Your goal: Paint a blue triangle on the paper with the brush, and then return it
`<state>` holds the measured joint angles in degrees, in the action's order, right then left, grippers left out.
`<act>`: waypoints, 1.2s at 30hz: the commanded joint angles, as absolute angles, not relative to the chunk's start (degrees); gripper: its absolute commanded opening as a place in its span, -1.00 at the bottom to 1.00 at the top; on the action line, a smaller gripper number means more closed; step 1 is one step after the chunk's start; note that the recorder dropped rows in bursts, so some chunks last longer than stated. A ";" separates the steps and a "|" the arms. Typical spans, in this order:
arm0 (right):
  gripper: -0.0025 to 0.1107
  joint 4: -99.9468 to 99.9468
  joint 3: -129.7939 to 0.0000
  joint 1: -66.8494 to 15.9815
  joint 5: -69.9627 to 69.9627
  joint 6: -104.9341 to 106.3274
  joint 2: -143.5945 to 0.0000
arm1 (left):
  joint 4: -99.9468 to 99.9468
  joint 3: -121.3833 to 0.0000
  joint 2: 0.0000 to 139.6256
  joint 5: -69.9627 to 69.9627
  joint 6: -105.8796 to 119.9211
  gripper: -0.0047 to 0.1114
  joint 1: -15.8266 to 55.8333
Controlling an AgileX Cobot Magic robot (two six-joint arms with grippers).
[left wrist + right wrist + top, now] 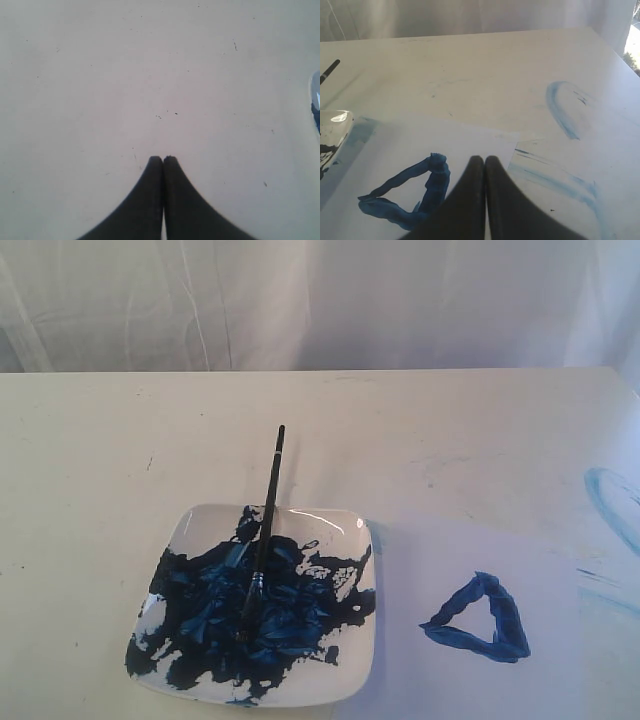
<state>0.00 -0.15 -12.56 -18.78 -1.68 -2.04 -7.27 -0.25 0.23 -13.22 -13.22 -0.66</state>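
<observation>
Brush: laid in the white square dish. Bristle end down in the thick blue paint near the middle of the dish. Black handle slanting over the far rim and ending past it, above the table. Held by neither gripper.

Paper: flat on the table, just right of the dish. Left edge close against the dish rim; touching or merely beside, not determinable.

Blue triangle: painted on the paper, near its middle. Thick dark strokes, closed outline, hollow centre. Apart from the dish.

Left gripper: closed, fingers pressed together with nothing gripped. Positioned over bare table, with a sliver of the dish rim at the border of the left wrist view.

Right gripper: closed, fingers pressed together with nothing gripped. Held up above the table, facing the paper and the blue triangle. Also visible in the right wrist view: the handle end of the brush and a corner of the dish.

Faint light-blue smears on the table beyond the right edge of the paper, separate from the triangle. Same smears in the right wrist view, past the corner of the paper.

White curtain behind the table.
</observation>
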 commanded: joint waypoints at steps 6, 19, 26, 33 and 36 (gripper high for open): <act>-0.96 0.00 0.00 -12.67 -18.03 -1.27 -1.83 | -7.54 0.00 0.00 -13.31 -13.71 -0.92 -0.22; -0.96 0.00 0.00 -12.67 -18.03 -1.27 -1.83 | -7.54 0.00 0.00 -13.31 -13.71 -0.92 -0.22; -0.96 0.00 0.00 -12.67 -18.03 -1.27 -1.83 | -7.54 0.00 0.00 -13.31 -13.71 -0.92 -0.22; -0.96 0.00 0.00 -12.67 -18.03 -1.27 -1.83 | -7.54 0.00 0.00 -13.31 -13.71 -0.92 -0.22; -0.96 0.00 0.00 -12.67 -18.03 -1.27 -1.83 | -7.54 0.00 0.00 -13.31 -13.71 -0.92 -0.22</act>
<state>0.00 -0.15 -12.56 -18.78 -1.68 -2.04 -7.39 -0.25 0.23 -13.22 -13.22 -0.66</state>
